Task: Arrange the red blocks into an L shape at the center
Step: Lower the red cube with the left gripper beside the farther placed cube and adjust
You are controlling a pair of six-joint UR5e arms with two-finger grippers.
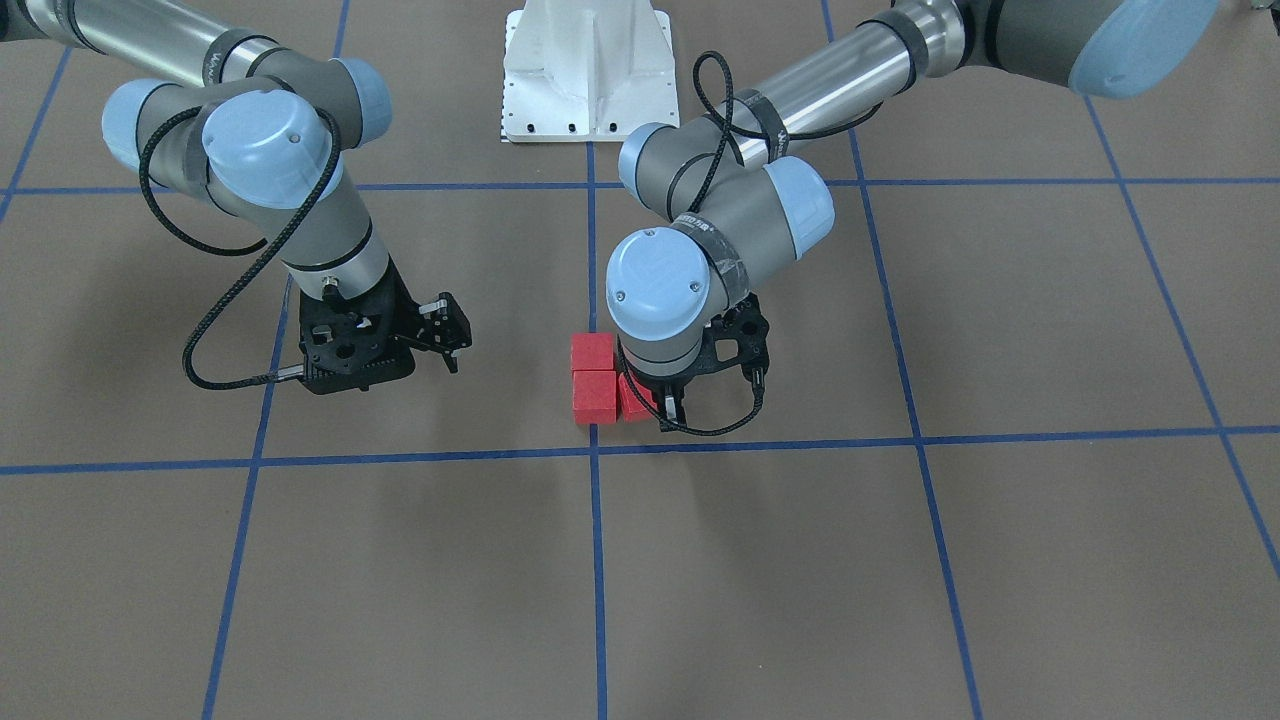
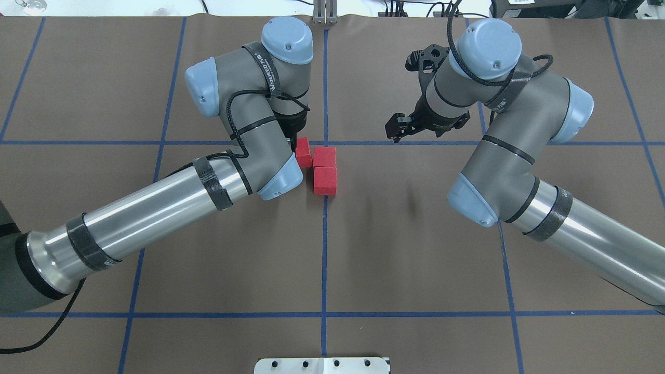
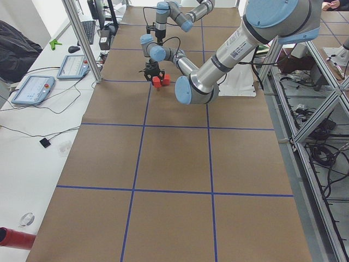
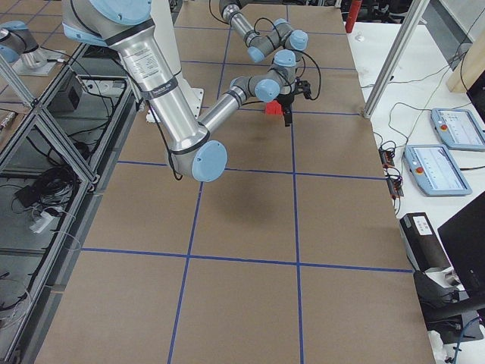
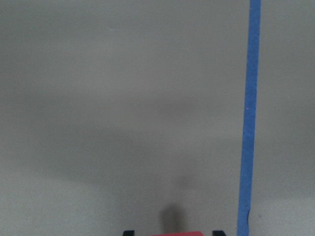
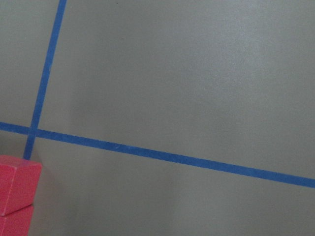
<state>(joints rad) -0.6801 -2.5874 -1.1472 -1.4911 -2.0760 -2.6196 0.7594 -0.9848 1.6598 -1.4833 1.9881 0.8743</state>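
Two red blocks [image 1: 592, 352] [image 1: 593, 395] lie touching in a line on the vertical tape line, just on the robot's side of the center crossing [image 1: 595, 452]. They also show in the overhead view [image 2: 324, 156] [image 2: 325, 181]. My left gripper [image 1: 662, 402] is shut on the third red block [image 1: 635, 398], which is slightly tilted and sits right beside the end block nearest the crossing. It shows in the overhead view [image 2: 304, 152] and between my fingertips in the left wrist view [image 5: 177, 233]. My right gripper [image 1: 450, 345] is open and empty, hovering about a third of a grid square to the side.
The white robot base plate [image 1: 590, 70] stands behind the blocks. Blue tape lines [image 2: 325, 259] divide the brown surface into squares. The right wrist view shows the crossing [image 6: 32, 132] and two block corners [image 6: 15, 189]. Tablets and cables lie off the table's ends.
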